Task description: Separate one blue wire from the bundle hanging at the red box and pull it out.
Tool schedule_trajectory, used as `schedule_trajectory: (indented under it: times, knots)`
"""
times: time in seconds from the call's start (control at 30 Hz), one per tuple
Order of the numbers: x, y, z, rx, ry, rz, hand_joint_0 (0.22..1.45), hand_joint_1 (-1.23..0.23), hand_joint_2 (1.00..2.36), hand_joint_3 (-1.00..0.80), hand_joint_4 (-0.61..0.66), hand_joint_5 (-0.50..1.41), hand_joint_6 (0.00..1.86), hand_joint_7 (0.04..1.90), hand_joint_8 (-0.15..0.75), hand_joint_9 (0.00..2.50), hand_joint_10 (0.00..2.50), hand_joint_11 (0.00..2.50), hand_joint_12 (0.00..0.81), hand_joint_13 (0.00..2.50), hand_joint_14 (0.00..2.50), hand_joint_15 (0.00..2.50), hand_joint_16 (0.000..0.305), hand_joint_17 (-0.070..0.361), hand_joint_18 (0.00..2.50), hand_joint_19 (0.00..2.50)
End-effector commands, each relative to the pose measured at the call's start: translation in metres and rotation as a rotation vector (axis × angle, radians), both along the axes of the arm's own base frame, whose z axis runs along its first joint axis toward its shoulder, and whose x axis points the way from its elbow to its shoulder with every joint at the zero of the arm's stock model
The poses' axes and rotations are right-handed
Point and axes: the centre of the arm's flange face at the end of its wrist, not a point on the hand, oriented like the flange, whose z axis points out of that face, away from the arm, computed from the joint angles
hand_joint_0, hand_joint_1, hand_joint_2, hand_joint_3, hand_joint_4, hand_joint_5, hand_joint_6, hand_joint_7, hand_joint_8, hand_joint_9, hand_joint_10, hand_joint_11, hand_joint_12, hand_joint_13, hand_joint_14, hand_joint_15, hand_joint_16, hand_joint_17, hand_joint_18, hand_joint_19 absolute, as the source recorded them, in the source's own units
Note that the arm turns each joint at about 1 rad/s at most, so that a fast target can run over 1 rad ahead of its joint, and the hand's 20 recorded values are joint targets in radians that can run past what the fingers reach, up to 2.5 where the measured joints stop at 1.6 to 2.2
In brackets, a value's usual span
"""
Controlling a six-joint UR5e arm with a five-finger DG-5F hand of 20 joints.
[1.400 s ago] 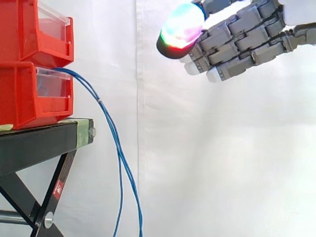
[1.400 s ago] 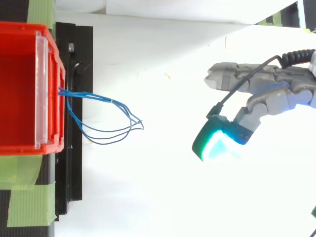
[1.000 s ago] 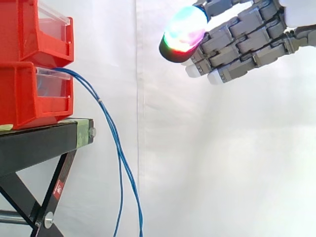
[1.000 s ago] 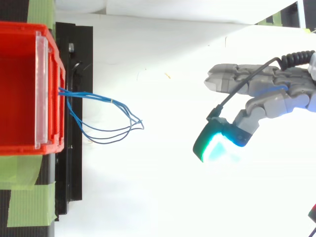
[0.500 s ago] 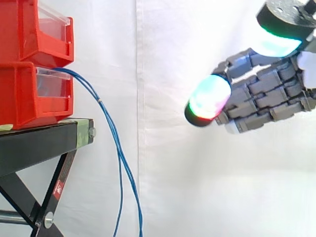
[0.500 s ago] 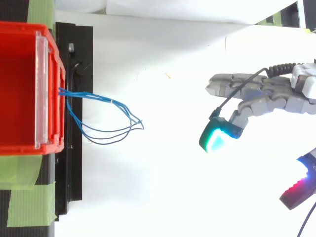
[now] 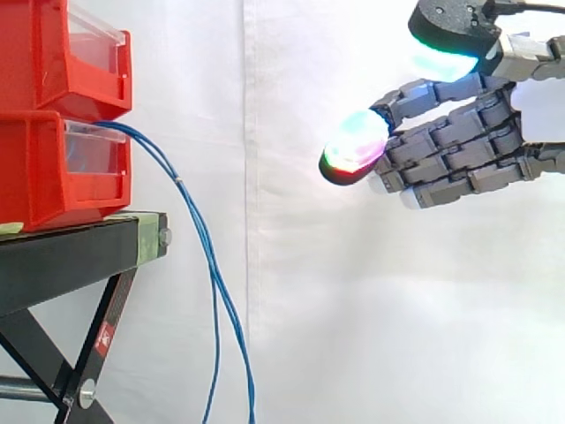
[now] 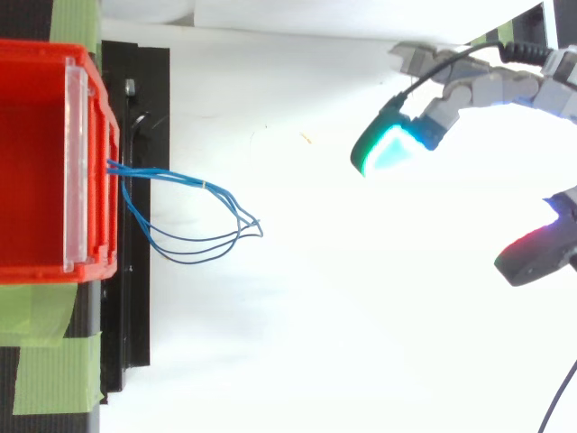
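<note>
Hovering relaxed, the hand [image 7: 459, 163] is well apart from blue wires [image 7: 179, 183].

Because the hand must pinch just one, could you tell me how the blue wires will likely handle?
Probably floppy: the wires sag in long curves from the lower bin past the stand. Thin, so likely light and apt to swing when nudged. They hang close together, so neighbours may follow a pull.

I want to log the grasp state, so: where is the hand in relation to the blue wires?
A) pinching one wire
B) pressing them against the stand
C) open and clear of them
C: the hand, fingers relaxed, holds nothing in open air, apart from the blue wires hanging from the lower red bin.
</note>
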Motion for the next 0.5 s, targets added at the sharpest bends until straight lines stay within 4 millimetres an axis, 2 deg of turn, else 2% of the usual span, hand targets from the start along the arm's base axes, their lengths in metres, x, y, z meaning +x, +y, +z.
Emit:
schedule_trajectory:
  times: [0.0,0.03,0.1,0.13,0.23,0.47]
  knots:
    - [0.003,-0.001,-0.009,0.001,0.006,-0.027,0.49,-0.56,1.0,-0.5,0.2,-0.27,0.5,0.82,0.256,0.0,0.0,0.0,0.342,0.0,0.0,0.04,0.065,0.147,0.0,0.02]
    - [0.005,-0.001,-0.013,0.001,0.014,-0.027,0.49,-0.56,1.0,-0.5,0.2,-0.27,0.5,0.82,0.257,0.0,0.0,0.0,0.342,0.0,0.0,0.04,0.065,0.147,0.0,0.02]
    - [0.012,-0.004,-0.036,0.013,0.039,-0.034,0.49,-0.56,1.0,-0.5,0.2,-0.27,0.5,0.82,0.258,0.0,0.0,0.0,0.343,0.0,0.0,0.04,0.065,0.147,0.0,0.02]
    - [0.012,-0.004,-0.036,0.013,0.039,-0.034,0.49,-0.56,1.0,-0.5,0.2,-0.27,0.5,0.82,0.258,0.0,0.0,0.0,0.342,0.0,0.0,0.03,0.066,0.148,0.0,0.03]
    - [0.023,-0.002,-0.058,0.074,0.023,-0.039,0.49,-0.56,1.0,-0.5,0.2,-0.27,0.5,0.82,0.258,0.0,0.0,0.0,0.342,0.0,0.0,0.04,0.065,0.147,0.0,0.02]
    - [0.041,0.002,-0.089,0.132,-0.028,-0.038,0.49,-0.56,1.0,-0.5,0.2,-0.27,0.5,0.82,0.259,0.0,0.0,0.0,0.345,0.0,0.0,0.04,0.065,0.147,0.0,0.03]
